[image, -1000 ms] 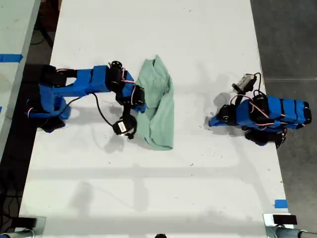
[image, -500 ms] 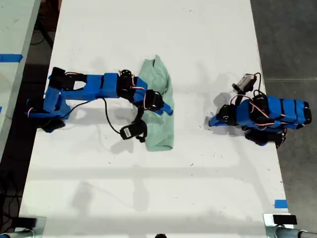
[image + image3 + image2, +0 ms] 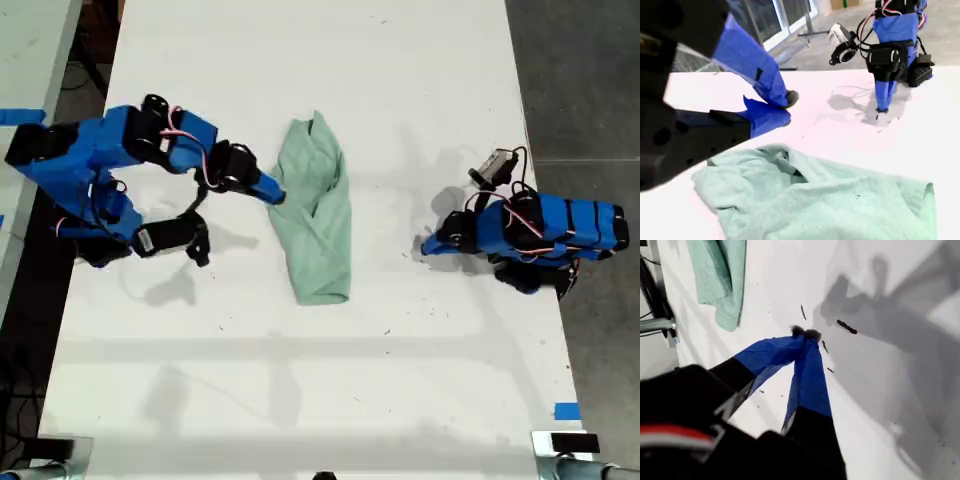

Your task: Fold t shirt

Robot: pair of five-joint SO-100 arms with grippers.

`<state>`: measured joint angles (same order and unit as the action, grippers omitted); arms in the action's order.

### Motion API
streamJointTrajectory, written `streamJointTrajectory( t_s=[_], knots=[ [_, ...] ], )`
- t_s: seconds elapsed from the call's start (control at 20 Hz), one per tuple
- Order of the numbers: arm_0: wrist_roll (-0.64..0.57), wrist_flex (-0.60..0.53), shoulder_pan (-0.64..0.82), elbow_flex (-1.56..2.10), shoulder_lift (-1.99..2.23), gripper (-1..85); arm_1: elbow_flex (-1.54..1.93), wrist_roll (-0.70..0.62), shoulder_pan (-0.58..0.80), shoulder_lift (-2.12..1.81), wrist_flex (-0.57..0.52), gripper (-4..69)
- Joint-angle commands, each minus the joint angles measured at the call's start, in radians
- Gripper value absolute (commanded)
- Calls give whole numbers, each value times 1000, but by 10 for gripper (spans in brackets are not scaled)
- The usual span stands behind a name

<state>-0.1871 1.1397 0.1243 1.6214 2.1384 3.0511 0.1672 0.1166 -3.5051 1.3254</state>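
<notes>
table (image 3: 300, 400): white, speckled | t shirt (image 3: 318, 210): flat | my first gripper (image 3: 805, 335), my second gripper (image 3: 785, 107): clenched, empty

arms: two, bright blue printed shells with black servo blocks
my first gripper (image 3: 805, 335): blue tapered fingers with dark fuzzy grey tips, black body behind
my second gripper (image 3: 785, 107): blue tape-wrapped fingers, black mount
cables: black lead looping off one arm; red, white and black wires on the other
wrist cameras: small black units

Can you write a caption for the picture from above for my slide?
My second gripper hovers shut beside the folded green t shirt on the white table.
</notes>
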Motion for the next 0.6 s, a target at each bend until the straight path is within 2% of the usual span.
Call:
streamJointTrajectory(
  t_s=[0.0, 0.2, 0.25, 0.4, 0.55],
  knots=[
    [75, -140, 49, 575, 534, -2, 12, -25, -11, -8, -5, -25],
    [120, -353, 66, 1255, 1052, -2, 14, -34, -8, -8, 2, -25],
    [118, -344, 80, 1355, 1190, -2, 14, -32, -8, -8, 2, -25],
    [118, -140, 140, 1459, 1466, -2, 17, -28, -5, -8, -2, -25],
    [114, -117, 141, 1531, 1470, -2, 18, -26, -5, -8, -3, -25]
  ],
)
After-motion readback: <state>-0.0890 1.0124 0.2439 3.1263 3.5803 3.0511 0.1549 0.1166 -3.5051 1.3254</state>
